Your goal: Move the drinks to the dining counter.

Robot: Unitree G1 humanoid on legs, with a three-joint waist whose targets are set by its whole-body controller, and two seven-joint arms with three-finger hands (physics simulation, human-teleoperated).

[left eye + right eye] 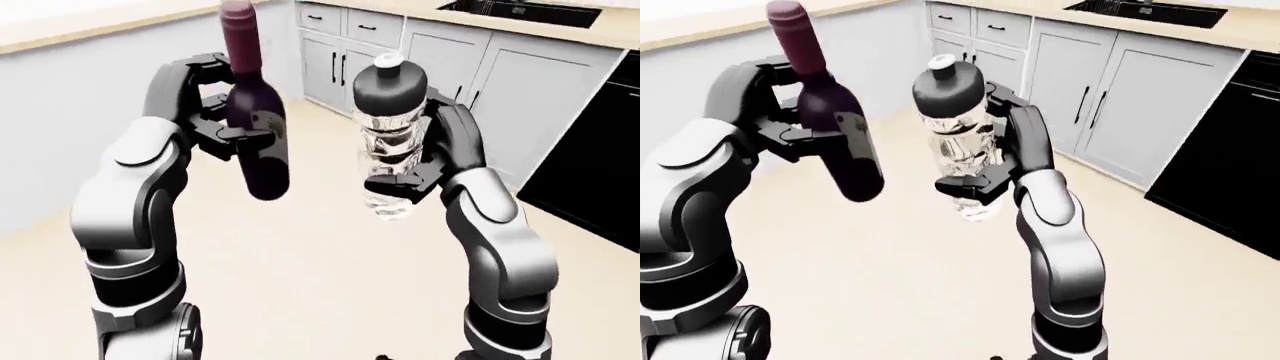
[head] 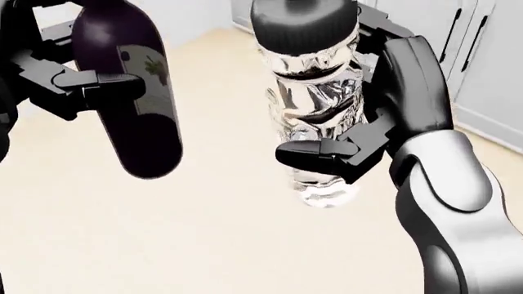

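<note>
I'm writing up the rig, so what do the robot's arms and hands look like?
Both arms are smooth, rounded silver-grey shells with black joints and dark rings near the base. The left hand and right hand are black, with blocky, angular fingers. No cables or markings show.

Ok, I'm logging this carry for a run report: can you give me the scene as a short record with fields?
left hand: fingers closed round the wine bottle
wine bottle: dark glass, pale label, red-capped neck up, held off the floor, slightly tilted
right hand: fingers closed round the water bottle
water bottle: clear, black cap up, held off the floor
bottles: apart, side by side
surroundings: beige floor, grey-white cabinets, black cooktop in the counter, black appliance at right
dining counter: cannot tell
</note>
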